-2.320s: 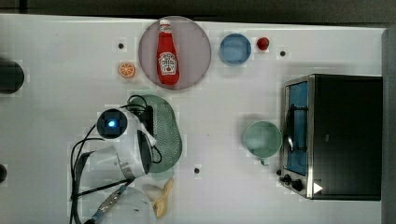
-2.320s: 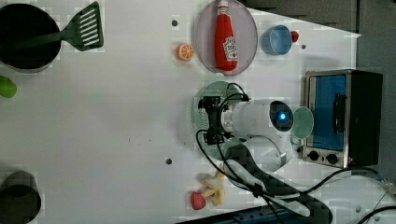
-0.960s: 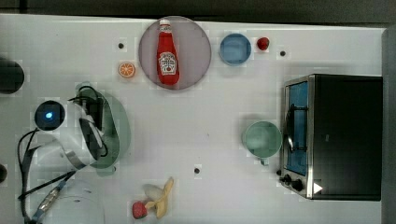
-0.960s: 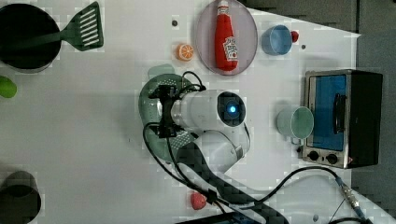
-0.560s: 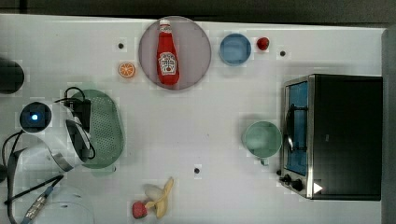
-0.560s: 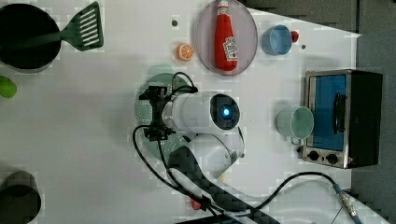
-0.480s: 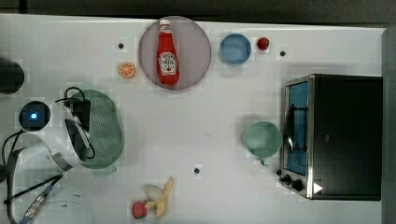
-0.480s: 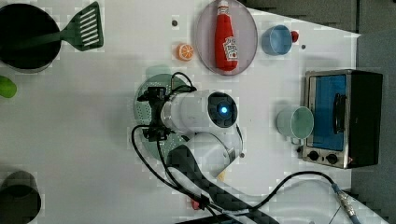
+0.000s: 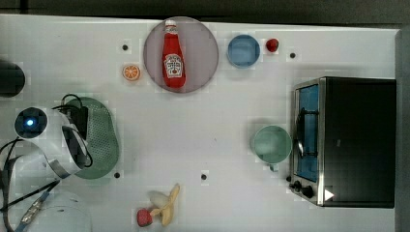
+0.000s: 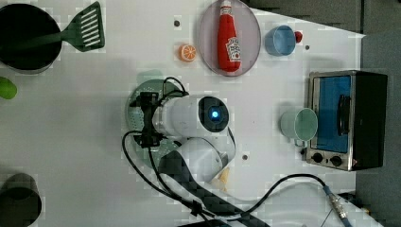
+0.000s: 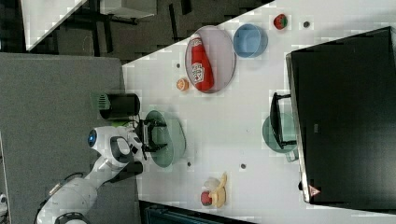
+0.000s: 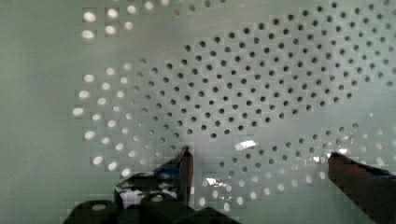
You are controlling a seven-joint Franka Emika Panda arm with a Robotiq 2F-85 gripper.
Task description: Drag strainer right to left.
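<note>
Our hand (image 12: pixel 259 161), fingers spread wide inside the strainer (image 9: pixel 100 137), has the strainer sitting well to the top view's left of the ketchup plate (image 9: pixel 203 48), so we judge the drag nearly done, only releasing left.

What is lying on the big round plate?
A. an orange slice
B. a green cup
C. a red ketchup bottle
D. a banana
C. In the top view the red ketchup bottle lies flat on the round plate, while the orange slice sits on the table beside the plate, and the banana and green cup are farther off.
</note>
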